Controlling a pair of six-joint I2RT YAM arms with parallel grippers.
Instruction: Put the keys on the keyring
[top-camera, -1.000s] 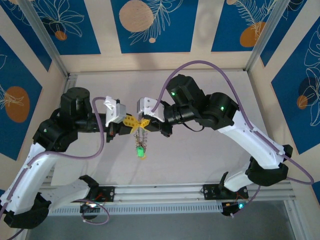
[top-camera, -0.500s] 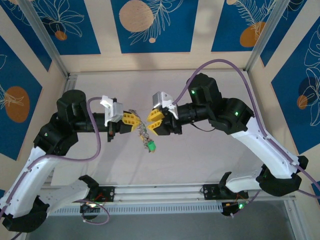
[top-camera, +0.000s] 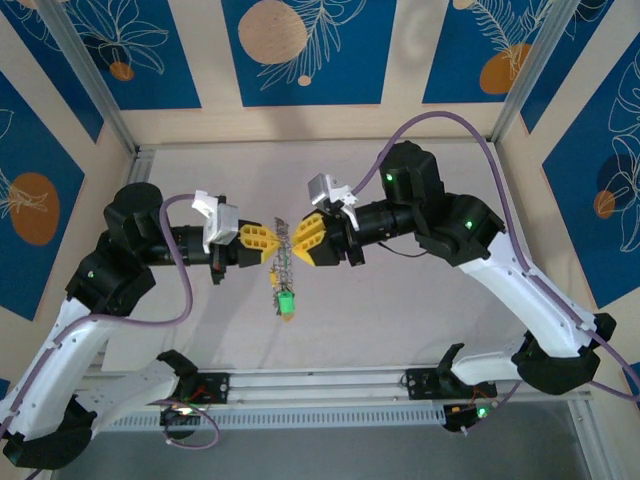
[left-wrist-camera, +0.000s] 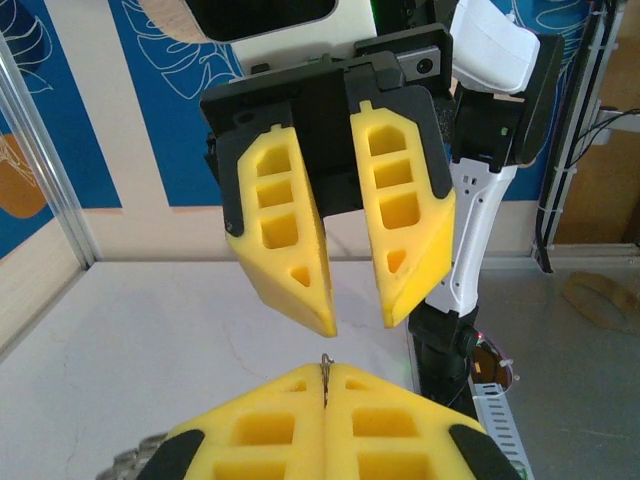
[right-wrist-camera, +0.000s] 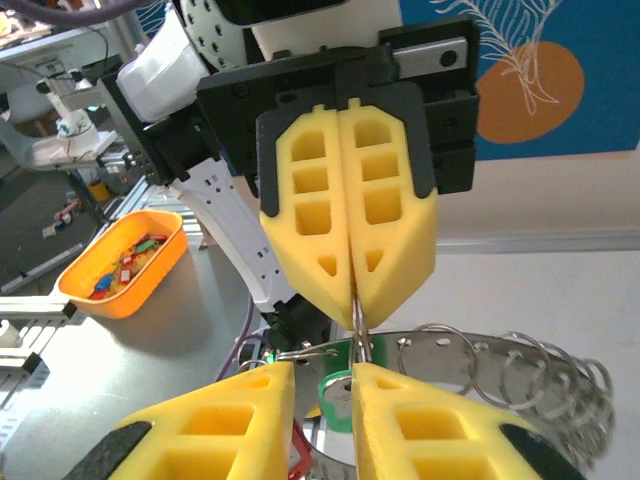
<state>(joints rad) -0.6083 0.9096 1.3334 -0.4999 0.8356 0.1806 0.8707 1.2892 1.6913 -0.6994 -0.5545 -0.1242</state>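
Note:
The keyring (top-camera: 282, 265), a grey coiled ring, hangs in mid-air between both grippers above the table. A green key (top-camera: 286, 302) dangles at its bottom. My left gripper (top-camera: 272, 240) is shut on the ring's wire, which shows as a thin metal tip between its yellow fingers (left-wrist-camera: 326, 372). My right gripper (top-camera: 296, 240) faces it closely, its fingers a little apart. In the right wrist view the right gripper (right-wrist-camera: 322, 372) straddles the green key (right-wrist-camera: 335, 405) and the ring's wire. The keyring (right-wrist-camera: 520, 365) curves off right, and a red key (right-wrist-camera: 303, 458) peeks below.
An orange bin (right-wrist-camera: 120, 262) with several coloured keys stands off the table, left in the right wrist view. The white tabletop (top-camera: 400, 310) lies under the hanging ring. Both arms' bases sit on the metal rail (top-camera: 320, 385) at the near edge.
The right gripper let go of the ring, drew back with wider jaws, then came close again with jaws narrower. The left gripper kept its hold and shifted slightly left; the green key swung.

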